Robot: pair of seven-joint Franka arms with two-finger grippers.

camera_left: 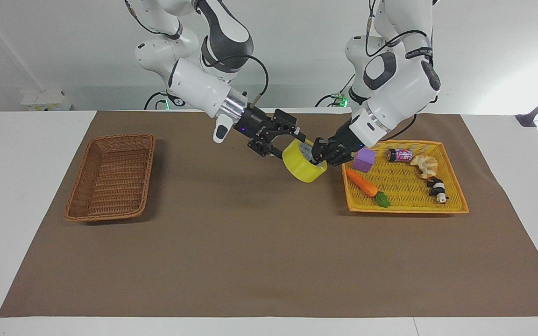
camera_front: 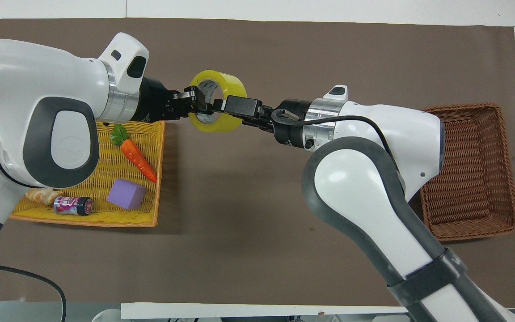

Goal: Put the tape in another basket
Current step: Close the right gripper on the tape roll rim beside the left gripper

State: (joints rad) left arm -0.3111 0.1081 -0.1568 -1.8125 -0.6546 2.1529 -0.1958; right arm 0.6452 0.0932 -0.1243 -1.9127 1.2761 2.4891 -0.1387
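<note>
The yellow tape (camera_left: 304,171) (camera_front: 230,83) hangs tilted in the air over the brown mat, just off the yellow tray's corner. My left gripper (camera_left: 319,160) (camera_front: 201,101) is shut on its rim, with one finger inside the pale core. My right gripper (camera_left: 290,144) (camera_front: 224,106) has reached across the table. It stands open at the roll's side toward the right arm's end, a finger above and a finger below that wall. The brown wicker basket (camera_left: 78,177) (camera_front: 467,106) sits empty at the right arm's end of the table.
A yellow woven tray (camera_left: 404,211) (camera_front: 83,221) at the left arm's end holds a purple cube (camera_left: 364,160) (camera_front: 126,194), a carrot (camera_left: 364,184) (camera_front: 139,154), a small can (camera_left: 399,155) (camera_front: 73,205), a pastry (camera_left: 425,165) and a panda toy (camera_left: 437,189).
</note>
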